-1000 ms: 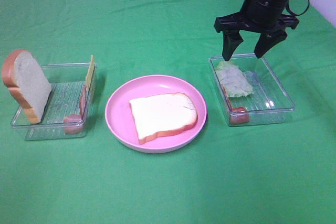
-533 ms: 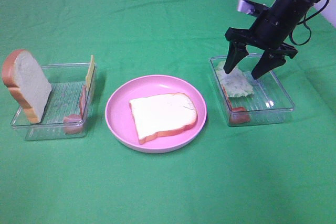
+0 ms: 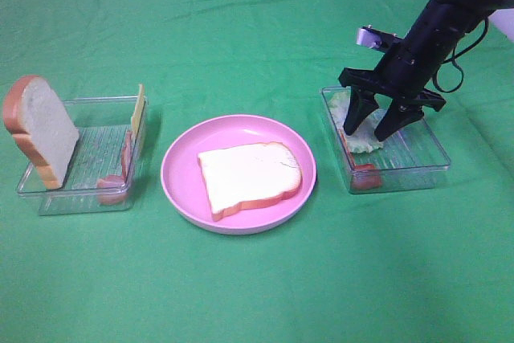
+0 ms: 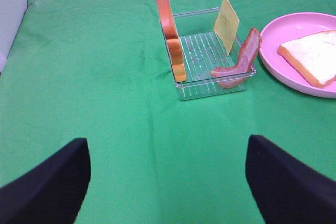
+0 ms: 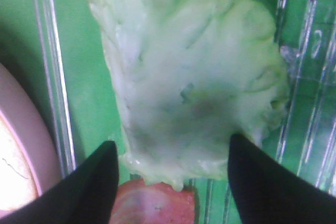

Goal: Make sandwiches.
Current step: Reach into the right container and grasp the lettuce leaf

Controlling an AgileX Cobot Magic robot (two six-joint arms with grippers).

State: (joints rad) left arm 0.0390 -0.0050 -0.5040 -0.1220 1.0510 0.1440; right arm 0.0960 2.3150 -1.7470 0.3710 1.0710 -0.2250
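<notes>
Now, one white bread slice with orange-brown crust (image 3: 249, 176) lies flat on the round pink plate (image 3: 181, 158), mid green tabletop (image 3: 241, 38). The pale green lettuce leaf (image 5: 189, 77) rests in the right clear plastic tray (image 3: 418, 168), a reddish bacon strip (image 3: 365, 177) at its edge. The right claw (image 3: 366, 132) is down there, jaws spread either side of the leaf, not clamped. The left clear tray (image 3: 80, 198) holds an upright bread slice (image 3: 40, 130), a yellow cheese square (image 3: 138, 110) and a second bacon strip (image 3: 112, 186). The left claw (image 4: 168, 145) hangs wide, holding nothing.

Green cloth (image 3: 241, 295), lightly creased, evenly lit; pale surface (image 4: 13, 3) past edge.
</notes>
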